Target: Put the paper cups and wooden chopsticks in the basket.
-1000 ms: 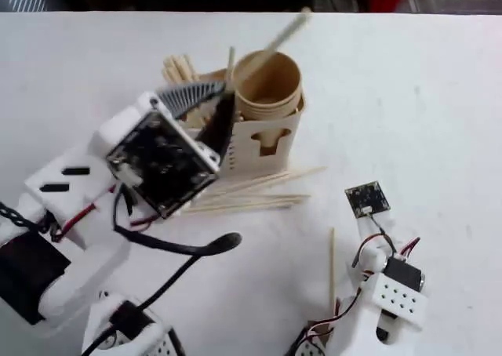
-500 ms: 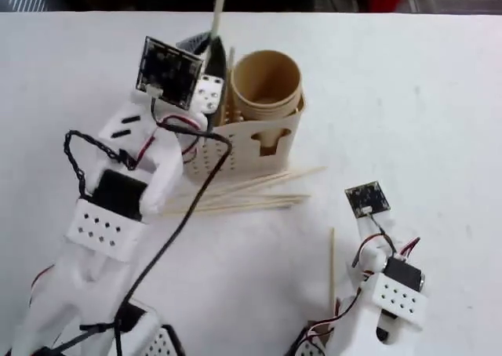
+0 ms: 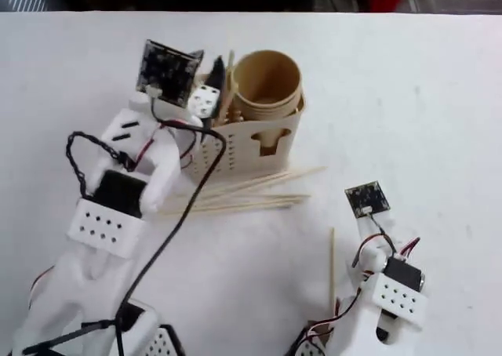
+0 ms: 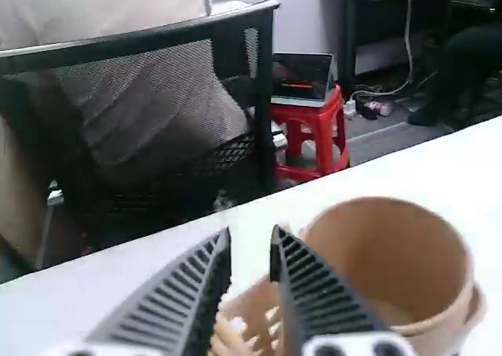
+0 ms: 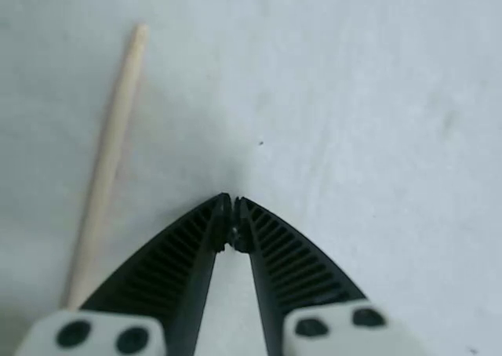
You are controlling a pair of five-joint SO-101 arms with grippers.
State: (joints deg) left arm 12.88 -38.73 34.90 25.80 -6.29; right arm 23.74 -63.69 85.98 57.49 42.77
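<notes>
Right arm folded low at the near edge of the white table [image 3: 423, 97]. Right gripper [image 5: 233, 203] points down at bare tabletop, black ribbed jaws closed tip to tip, holding nothing. One pale wooden chopstick [image 3: 332, 260] [image 5: 106, 164] lies just beside it, apart from the jaws.

Farther in, a loose bundle of wooden chopsticks [image 3: 251, 195] lies flat against the near foot of the cream perforated plastic basket [image 3: 235, 148].

Left arm stretched out to the basket. Left gripper [image 3: 213, 80] [image 4: 251, 242] hangs over the compartment beside the tan paper cup [image 3: 267, 81] [image 4: 392, 262], jaws a narrow gap apart, nothing between them. The cup stands upright in the basket. A thin stick [image 3: 228, 74] leans between gripper and cup.

Left arm covers the basket's left side. Stick ends under the jaws [image 4: 235, 336] are cut off and cannot be counted.

Half a second ago this gripper held a chopstick upright, reaching past the table's far edge. It is now out of the jaws and low by the cup. Right arm unchanged.
</notes>
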